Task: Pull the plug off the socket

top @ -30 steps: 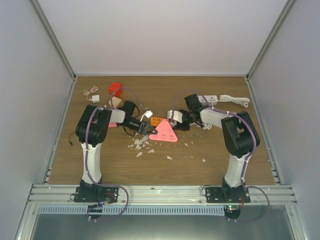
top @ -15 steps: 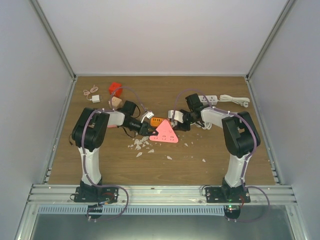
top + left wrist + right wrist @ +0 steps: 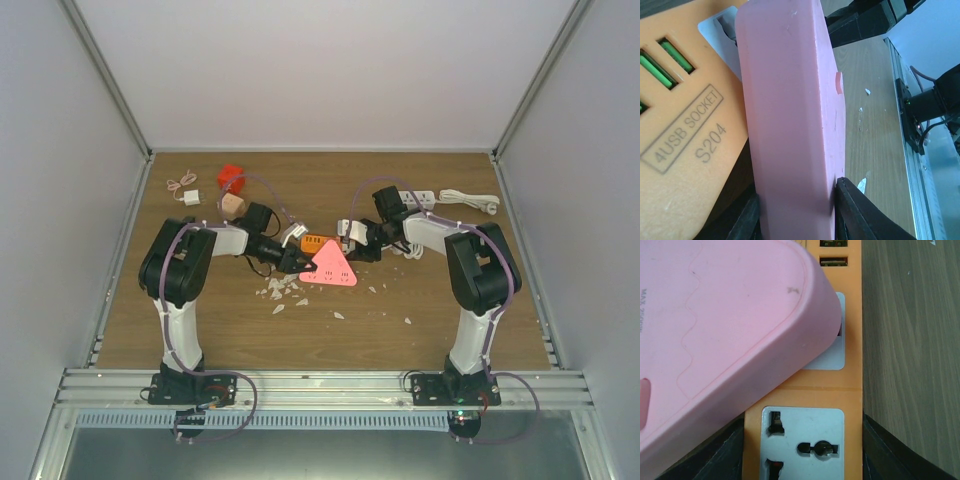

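Pink triangular plug point(image 3: 330, 268) clamped in left gripper point(image 3: 797, 217), orange USB socket strip point(image 3: 852, 365) in right gripper point(image 3: 802, 455); plug not yet free.

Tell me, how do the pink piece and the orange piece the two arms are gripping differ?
The pink plug is a rounded triangle; the orange socket strip is a long bar with white outlets, USB slots and printed lettering. The pink plug sits between the jaws of the left arm; the orange socket strip between those of the right arm. Shared: they are joined, the plug seated in the strip.
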